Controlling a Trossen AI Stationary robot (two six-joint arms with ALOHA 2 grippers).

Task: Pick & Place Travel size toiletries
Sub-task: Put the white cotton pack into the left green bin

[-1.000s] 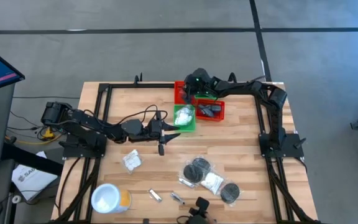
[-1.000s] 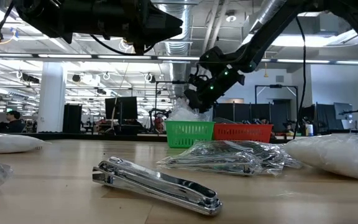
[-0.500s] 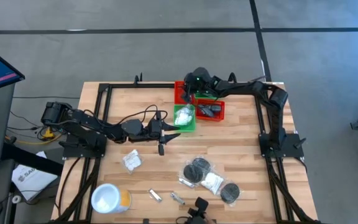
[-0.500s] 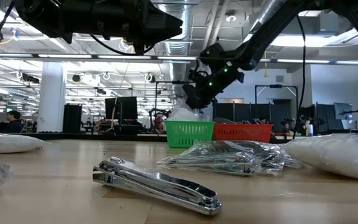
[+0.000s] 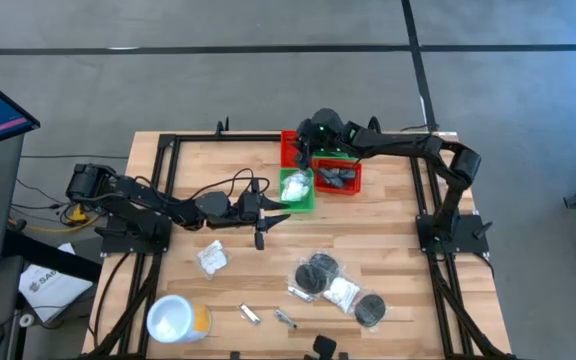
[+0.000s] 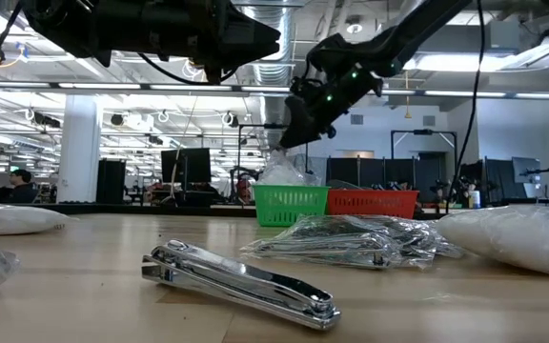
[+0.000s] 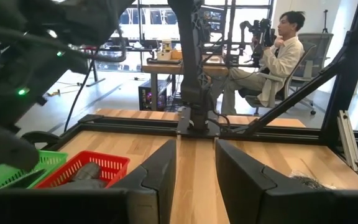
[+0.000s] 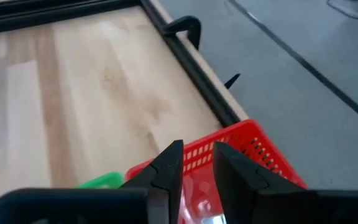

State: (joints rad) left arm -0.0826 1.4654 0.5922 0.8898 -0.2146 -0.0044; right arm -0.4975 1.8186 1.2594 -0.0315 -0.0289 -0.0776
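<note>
The right gripper [image 8: 194, 163] hangs empty above the red plastic bin [image 5: 340, 176], fingers slightly apart. The left gripper [image 7: 196, 167], fingers also parted and empty, waits mid-table. I'd swing the right arm clear of the bins, then descend squarely on the black round discs in clear wrap [image 5: 318, 273].

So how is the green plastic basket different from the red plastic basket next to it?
The green plastic basket holds a white wrapped packet; the red plastic basket holds dark grey items. The green one sits nearer the table's middle, the red nearer the right arm's side. Both are small mesh-walled bins, side by side.
</note>
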